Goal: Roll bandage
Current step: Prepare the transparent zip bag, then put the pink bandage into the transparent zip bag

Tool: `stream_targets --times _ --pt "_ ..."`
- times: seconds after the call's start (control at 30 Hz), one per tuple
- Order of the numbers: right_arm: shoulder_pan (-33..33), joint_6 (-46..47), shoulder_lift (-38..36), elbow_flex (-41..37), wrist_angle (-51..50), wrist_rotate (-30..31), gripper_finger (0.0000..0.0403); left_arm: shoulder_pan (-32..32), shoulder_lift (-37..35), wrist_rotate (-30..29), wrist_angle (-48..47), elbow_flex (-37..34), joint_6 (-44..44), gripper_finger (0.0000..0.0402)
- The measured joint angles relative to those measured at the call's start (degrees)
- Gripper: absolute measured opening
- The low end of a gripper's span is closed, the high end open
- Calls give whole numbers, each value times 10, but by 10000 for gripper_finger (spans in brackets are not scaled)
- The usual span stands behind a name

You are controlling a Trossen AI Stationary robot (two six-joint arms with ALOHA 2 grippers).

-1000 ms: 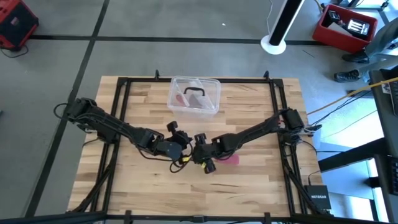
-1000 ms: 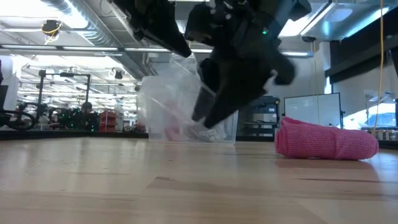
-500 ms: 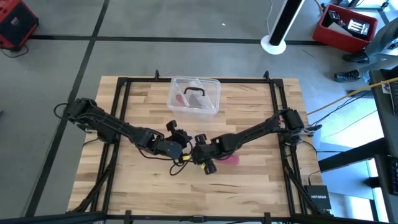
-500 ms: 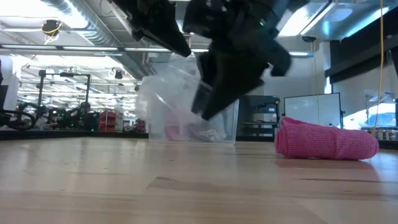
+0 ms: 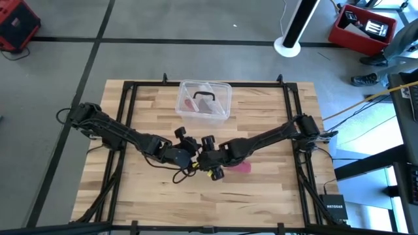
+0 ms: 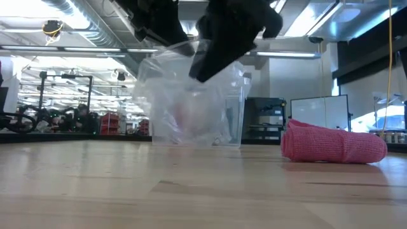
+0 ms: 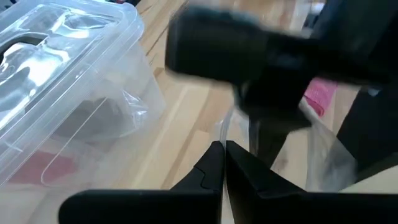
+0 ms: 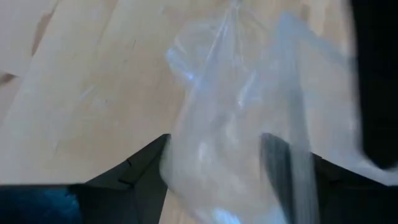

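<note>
The pink bandage (image 5: pixel 241 168) (image 6: pixel 334 145) lies rolled on its side on the table, right of both grippers and untouched. A crumpled clear plastic wrapper (image 6: pixel 191 95) (image 8: pixel 230 124) hangs above the table's middle. My left gripper (image 5: pixel 191 158) (image 7: pixel 221 163) is shut on it. My right gripper (image 5: pixel 208 160) (image 8: pixel 214 168) stands open just to its right, with the wrapper draped between and over its fingers. My left gripper pinches a thin gathered edge of the wrapper (image 7: pixel 229 127) between its two fingertips, slanting down from the table's left. The wrapper hangs clear of the table. My right gripper comes slanting from above with its jaws apart. One finger (image 8: pixel 281 163) shows through the plastic, so the wrapper lies over it; the other finger (image 8: pixel 140 167) is bare beside it.
A clear plastic box (image 5: pixel 204 99) (image 7: pixel 62 87) with a pink item and a dark item inside stands at the table's far middle, behind the grippers. A black frame (image 5: pixel 130 117) runs round the table's edges. Bare wood lies near the front edge.
My right gripper has risen and tipped, its jaws staying apart. The wrapper has come up with it and spread out wider, hanging clear above the table. The bandage has stayed where it was.
</note>
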Motion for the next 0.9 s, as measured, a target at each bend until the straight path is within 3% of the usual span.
stream_targets --times 0.4,0.63,0.73,0.9 --pt "34 17 -81 3 -36 48 248 0 0 0 1 0 -1 1" --pt "66 113 -131 1 -152 68 248 0 0 -2 1 0 30 1" --pt "84 155 -162 -41 -148 85 248 -7 0 -27 0 8 74 1" --pt "96 245 -203 -187 -71 87 248 -22 0 -97 5 15 152 1"
